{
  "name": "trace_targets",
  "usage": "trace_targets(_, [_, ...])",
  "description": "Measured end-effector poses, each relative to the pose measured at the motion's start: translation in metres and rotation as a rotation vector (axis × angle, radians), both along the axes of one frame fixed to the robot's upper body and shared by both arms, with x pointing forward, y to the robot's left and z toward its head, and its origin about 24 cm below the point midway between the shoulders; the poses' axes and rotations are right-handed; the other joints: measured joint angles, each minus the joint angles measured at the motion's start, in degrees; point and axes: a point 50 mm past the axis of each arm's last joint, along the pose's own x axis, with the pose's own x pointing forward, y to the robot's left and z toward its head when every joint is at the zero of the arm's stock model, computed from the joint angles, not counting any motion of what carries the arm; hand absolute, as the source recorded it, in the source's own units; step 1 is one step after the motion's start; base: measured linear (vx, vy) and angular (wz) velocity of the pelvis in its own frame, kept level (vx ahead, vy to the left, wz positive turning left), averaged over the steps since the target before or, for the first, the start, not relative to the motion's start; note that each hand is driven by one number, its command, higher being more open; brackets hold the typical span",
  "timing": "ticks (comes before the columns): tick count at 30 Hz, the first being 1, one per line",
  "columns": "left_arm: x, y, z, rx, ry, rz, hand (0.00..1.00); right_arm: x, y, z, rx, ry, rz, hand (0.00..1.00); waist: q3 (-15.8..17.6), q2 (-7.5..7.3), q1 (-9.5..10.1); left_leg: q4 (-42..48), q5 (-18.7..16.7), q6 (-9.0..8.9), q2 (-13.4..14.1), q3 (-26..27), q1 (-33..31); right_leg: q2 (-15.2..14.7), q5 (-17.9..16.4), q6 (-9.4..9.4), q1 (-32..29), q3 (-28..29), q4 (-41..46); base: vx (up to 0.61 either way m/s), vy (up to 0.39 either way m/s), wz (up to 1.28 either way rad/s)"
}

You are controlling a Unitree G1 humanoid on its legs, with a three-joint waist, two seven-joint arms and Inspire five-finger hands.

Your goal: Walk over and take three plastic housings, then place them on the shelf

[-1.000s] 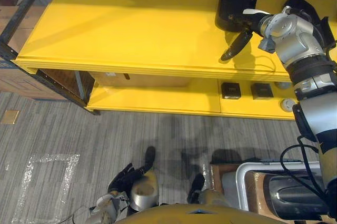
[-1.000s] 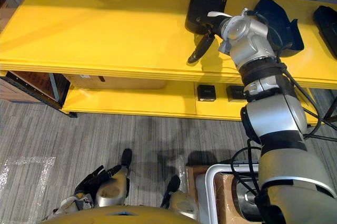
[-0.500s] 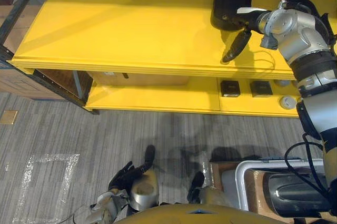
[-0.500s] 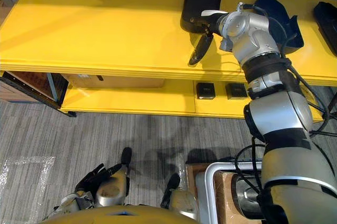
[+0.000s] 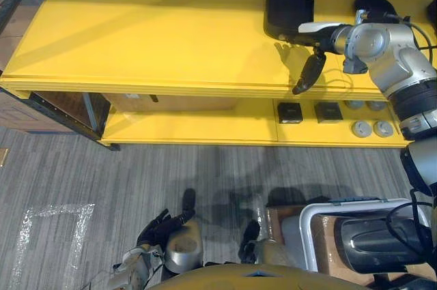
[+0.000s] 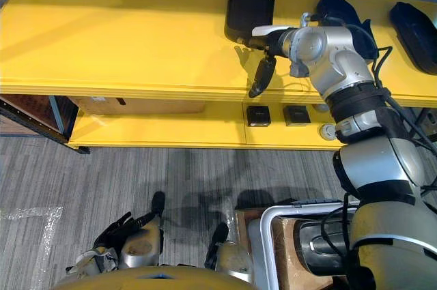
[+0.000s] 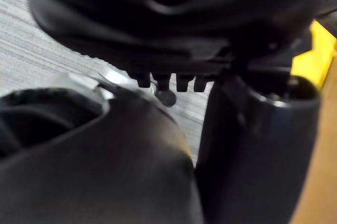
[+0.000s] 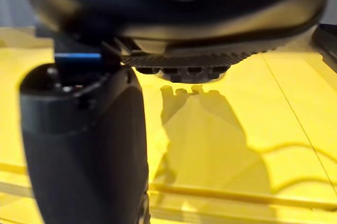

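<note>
A black plastic housing point(image 5: 287, 0) stands on the top board of the yellow shelf point(image 5: 150, 37), towards its back right. Two more black housings point(image 6: 338, 10) point(image 6: 415, 25) lie further right on the same board. My right hand point(image 5: 308, 71) hangs open over the board's front edge, just right of the first housing, fingers straight and pointing left, thumb pointing down; its fingertips reach close to the housing's lower corner. The right wrist view has nothing between thumb and fingers, just the yellow board point(image 8: 231, 145). My left hand point(image 5: 162, 225) hangs low over the floor, fingers relaxed and holding nothing.
The lower shelf board carries two small black boxes point(image 5: 289, 112) point(image 5: 328, 111) and several grey round parts point(image 5: 372, 127). A cardboard box point(image 5: 177, 103) sits under the top board. A white-framed bin point(image 5: 321, 218) with a dark moulded part point(image 5: 379, 245) stands at lower right. Grey plank floor lies in front.
The right hand has drawn off the housing, down and to the right towards the board's front edge. The whole picture has shifted as the camera moved.
</note>
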Motion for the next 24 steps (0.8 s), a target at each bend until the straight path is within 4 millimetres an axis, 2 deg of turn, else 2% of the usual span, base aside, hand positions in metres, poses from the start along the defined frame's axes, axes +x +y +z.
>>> trace_targets(4, [0.000, 0.004, 0.000, 0.008, 0.000, 0.008, 1.00, -0.003, -0.004, -0.006, -0.019, 0.031, 0.003, 1.00, -0.19, -0.72, -0.30, 0.01, -0.01, 0.02, 0.04, 0.41, 0.13, 0.00, 0.11, 0.09, -0.08, 0.38, -0.06, -0.01, -0.019, -0.05])
trace_targets(15, [-0.002, 0.005, 0.000, 0.012, 0.009, 0.011, 1.00, -0.005, -0.008, -0.017, -0.062, 0.052, 0.002, 1.00, -0.44, -1.10, -0.49, 0.00, -0.01, 0.02, 0.09, 0.55, 0.22, 0.04, 0.18, 0.10, -0.08, 0.52, -0.09, 0.00, -0.002, 0.00])
trace_targets(19, [-0.003, 0.007, 0.000, 0.017, 0.011, 0.011, 1.00, -0.004, -0.006, -0.012, -0.043, -0.023, -0.006, 1.00, -0.70, -1.50, -0.67, 0.00, -0.02, 0.02, 0.09, 0.58, 0.22, 0.05, 0.19, 0.10, -0.10, 0.55, -0.11, 0.00, 0.000, 0.00])
trace_targets(24, [-0.003, 0.007, 0.000, 0.019, 0.007, 0.013, 1.00, -0.009, -0.001, 0.016, 0.025, -0.238, -0.007, 1.00, -0.78, -1.51, -0.93, 0.01, -0.02, 0.01, 0.08, 0.64, 0.22, 0.05, 0.23, 0.14, -0.18, 0.66, -0.11, 0.00, 0.000, 0.00])
